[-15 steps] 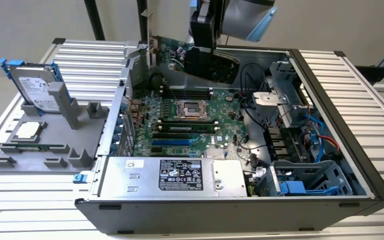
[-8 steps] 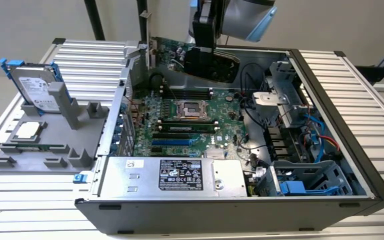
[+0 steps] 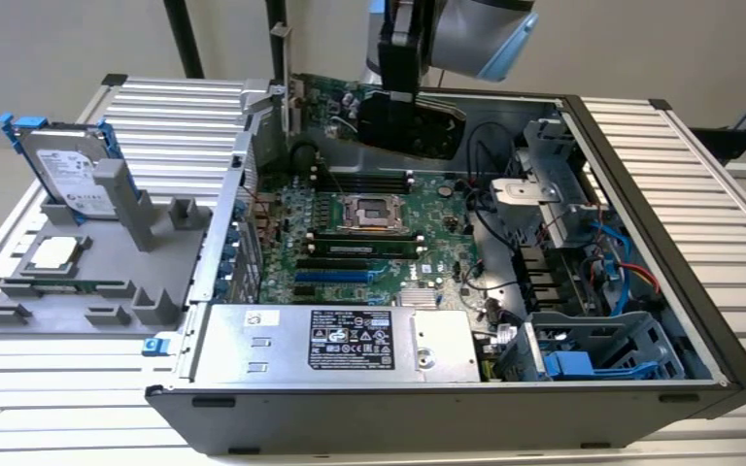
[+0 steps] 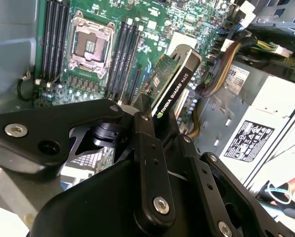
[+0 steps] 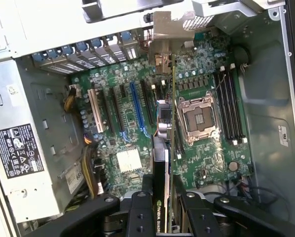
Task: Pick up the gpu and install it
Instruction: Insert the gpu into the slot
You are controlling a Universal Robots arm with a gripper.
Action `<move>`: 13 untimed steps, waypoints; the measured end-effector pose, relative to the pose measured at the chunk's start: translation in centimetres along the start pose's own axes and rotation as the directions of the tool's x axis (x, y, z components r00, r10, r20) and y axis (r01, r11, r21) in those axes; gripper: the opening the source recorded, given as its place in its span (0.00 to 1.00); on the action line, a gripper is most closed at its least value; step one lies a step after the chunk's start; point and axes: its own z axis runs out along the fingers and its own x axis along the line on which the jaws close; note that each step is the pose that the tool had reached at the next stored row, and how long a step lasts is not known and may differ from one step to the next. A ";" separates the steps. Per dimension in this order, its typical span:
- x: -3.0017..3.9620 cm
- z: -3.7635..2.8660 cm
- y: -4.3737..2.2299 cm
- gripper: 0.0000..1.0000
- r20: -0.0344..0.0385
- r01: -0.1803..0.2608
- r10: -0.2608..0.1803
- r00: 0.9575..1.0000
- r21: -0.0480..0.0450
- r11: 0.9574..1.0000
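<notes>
1. While it hangs on edge over the motherboard (image 5: 205,160), the gpu (image 3: 408,124) sits at the far side of the open case (image 3: 477,419), its bracket toward the rear slots.
2. My pincer (image 4: 157,118) is clamped on its upper edge.
3. Around that, the case lies on the slatted desk (image 3: 699,165), with a hard drive (image 3: 69,170) on a grey rack beside it.

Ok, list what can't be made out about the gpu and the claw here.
- Exterior view: where the claw meets the gpu, too small and dark to tell.
- First wrist view: the gpu's faces, as it is edge-on; the strip of board behind it, covered by it.
- Second wrist view: the gpu's near end, covered by the claw.
</notes>
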 end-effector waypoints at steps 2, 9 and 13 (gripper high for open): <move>0.00 0.00 0.00 0.00 0.001 0.010 -0.010 1.000 0.000 1.000; 0.00 0.00 0.00 0.00 0.003 0.047 -0.047 0.999 -0.001 0.999; 0.00 0.00 0.00 0.00 0.004 0.070 -0.070 0.998 -0.001 0.998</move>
